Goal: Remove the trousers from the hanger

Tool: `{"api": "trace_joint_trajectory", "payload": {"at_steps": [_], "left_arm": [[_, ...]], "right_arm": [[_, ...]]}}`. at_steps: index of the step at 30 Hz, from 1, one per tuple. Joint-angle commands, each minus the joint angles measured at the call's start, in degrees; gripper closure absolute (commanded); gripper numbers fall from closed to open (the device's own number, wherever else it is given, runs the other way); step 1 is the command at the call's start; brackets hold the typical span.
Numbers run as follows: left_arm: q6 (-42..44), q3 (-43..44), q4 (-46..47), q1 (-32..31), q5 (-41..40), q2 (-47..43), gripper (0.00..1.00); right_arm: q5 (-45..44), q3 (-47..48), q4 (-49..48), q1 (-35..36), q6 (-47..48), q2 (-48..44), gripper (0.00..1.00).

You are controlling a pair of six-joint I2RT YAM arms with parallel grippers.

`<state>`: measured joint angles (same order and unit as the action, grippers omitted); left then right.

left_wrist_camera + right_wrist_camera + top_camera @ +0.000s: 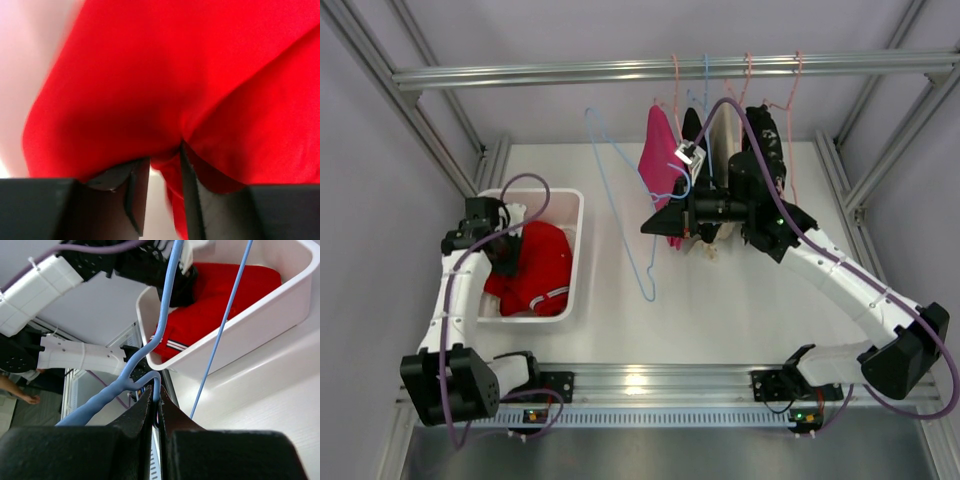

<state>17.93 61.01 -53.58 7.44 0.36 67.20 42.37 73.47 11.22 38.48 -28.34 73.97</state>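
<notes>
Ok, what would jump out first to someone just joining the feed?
The bright red trousers, heaped in the white bin at the table's left, with the left end effector straddling a fold. Next, the bare light-blue hanger, pinched in the right end effector over mid-table.

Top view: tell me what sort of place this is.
Likely a robot lab cell, not a home: an aluminium frame encloses a white table, garments hang from its rail, and trousers lie in a bin.

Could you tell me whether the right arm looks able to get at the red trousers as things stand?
Probably not: the right arm has its jaws shut on the light-blue hanger, and the left arm sits over the trousers in the white bin.
</notes>
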Motion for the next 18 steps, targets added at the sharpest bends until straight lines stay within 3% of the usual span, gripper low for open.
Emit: {"api": "trace_joint_trajectory", "payload": {"at_steps": [1,7,15,18], "left_arm": [[1.93,-9.3,1.89,-0.24,-5.2,1.09,0.64],[3.42,-11.45,5.25,-0.24,1.81,1.1,0.32],[-0.7,16.74,-4.33,-0.24,26.41,-9.09,0.16],[-2.73,25.17,-6.26,-0.32,30.91,-9.46,0.15]], "right_arm": [[0.78,-0.26,-1.2,-0.69,-0.92,-1.38,1.0],[0.35,0.27,-2.43,-0.69,-2.77,-0.59,1.0],[-2.81,2.9,-2.79,-0.07,-6.46,-0.76,1.0],[-4.83,3.52,-3.22,1.16,-8.3,-0.68,1.0]]}}
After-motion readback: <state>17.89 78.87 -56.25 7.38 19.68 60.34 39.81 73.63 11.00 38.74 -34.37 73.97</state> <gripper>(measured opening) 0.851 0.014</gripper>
